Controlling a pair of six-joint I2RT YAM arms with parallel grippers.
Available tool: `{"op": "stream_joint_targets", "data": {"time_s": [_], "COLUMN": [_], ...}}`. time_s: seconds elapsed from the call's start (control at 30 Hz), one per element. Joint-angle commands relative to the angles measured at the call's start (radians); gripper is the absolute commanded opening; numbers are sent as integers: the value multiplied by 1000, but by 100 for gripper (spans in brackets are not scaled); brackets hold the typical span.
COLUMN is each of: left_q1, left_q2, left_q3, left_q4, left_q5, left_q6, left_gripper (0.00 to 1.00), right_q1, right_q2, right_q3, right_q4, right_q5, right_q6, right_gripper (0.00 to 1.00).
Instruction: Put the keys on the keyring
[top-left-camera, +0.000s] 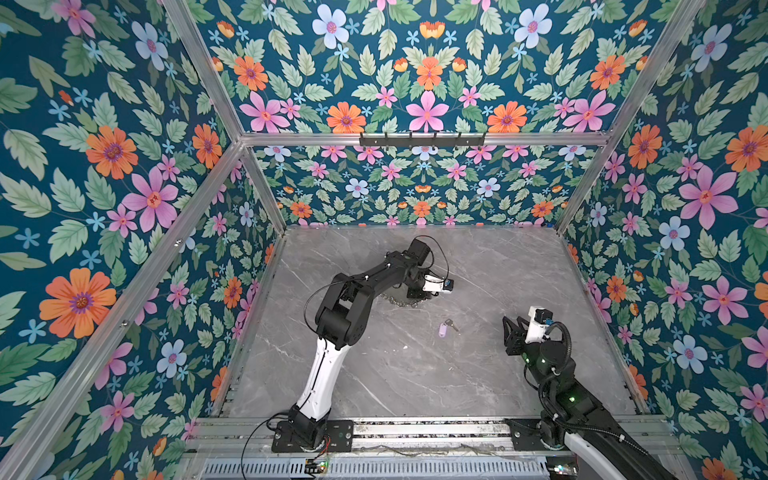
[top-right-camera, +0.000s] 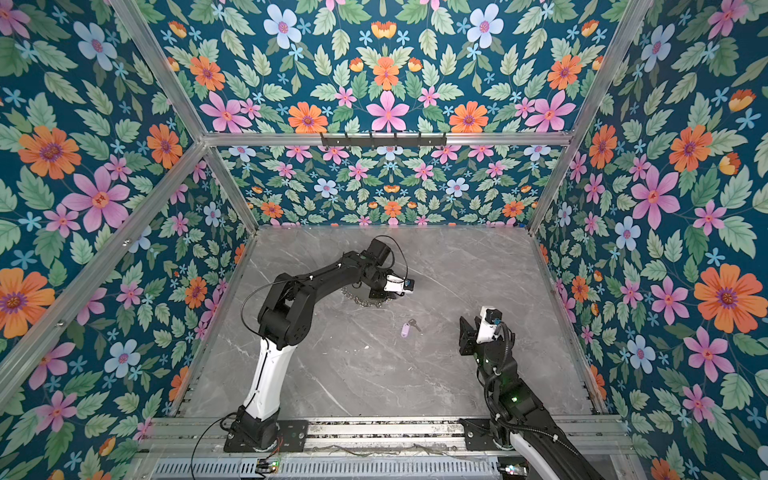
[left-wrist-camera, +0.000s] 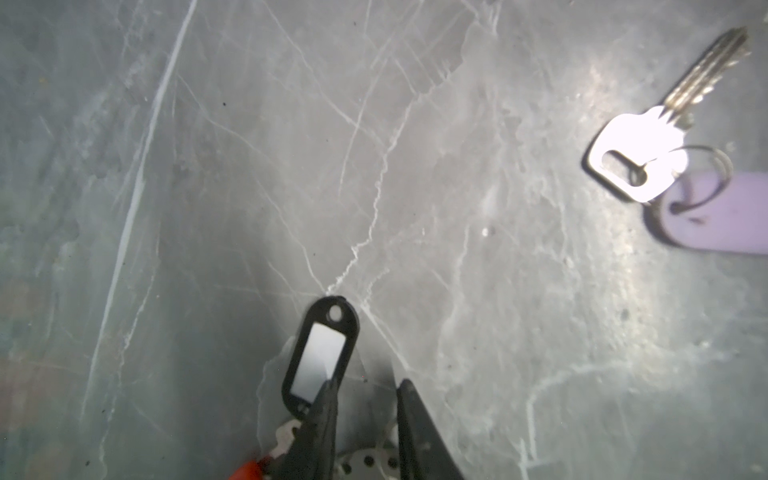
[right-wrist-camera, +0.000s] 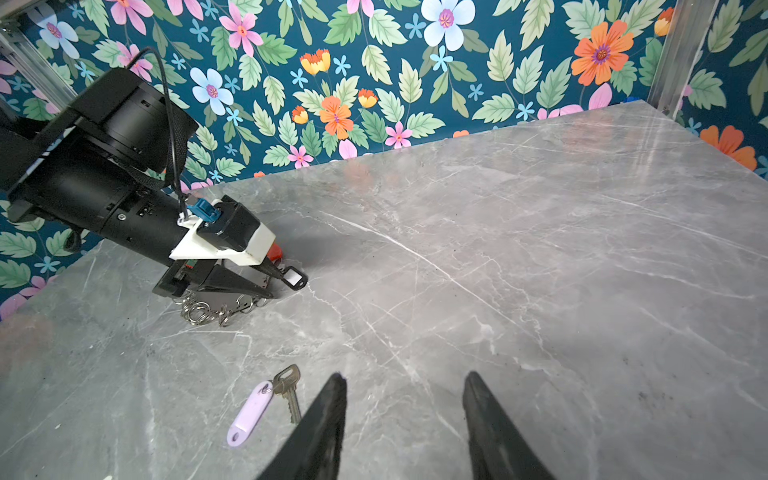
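The keyring (top-left-camera: 399, 300) lies on the grey marble table (top-left-camera: 498, 270) under my left arm. Its small silver rings (right-wrist-camera: 208, 309) and red section (left-wrist-camera: 245, 471) show in the wrist views. My left gripper (left-wrist-camera: 368, 382) stands low over it, its jaws a little apart and bare table between the tips. A black-framed white-label tag (left-wrist-camera: 318, 359) lies against one finger; its key is mostly hidden. The other key (left-wrist-camera: 640, 162) with its lilac tag (top-left-camera: 443, 330) lies loose mid-table. My right gripper (right-wrist-camera: 405, 376) hovers open and empty to the right of it.
Floral walls on aluminium posts close in the table on three sides. A black hook rail (top-left-camera: 422, 139) is mounted high on the back frame. Both arm bases sit on the metal rail (top-left-camera: 415, 432) along the front edge.
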Motion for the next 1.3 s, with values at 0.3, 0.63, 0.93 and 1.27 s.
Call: {"op": "stream_joint_targets", "data": {"time_s": [0.3, 0.63, 0.93, 1.27], "left_q1": [3, 8, 13, 16], "left_q2": [-17, 14, 30, 8], "left_q3": [25, 36, 57, 44], "left_q4": [-102, -118, -119, -125], "left_q5": [-8, -7, -23, -26], "left_q6": [18, 13, 3, -10], "left_gripper": [25, 24, 20, 12], "right_q1": [2, 1, 1, 1], "right_q2": [18, 21, 30, 36], "right_q3": [3, 4, 4, 5], "right_q4": [49, 52, 58, 62], "right_q5": [1, 3, 3, 1], "right_q6": [7, 7, 6, 5], "right_gripper": [47, 47, 47, 47]}}
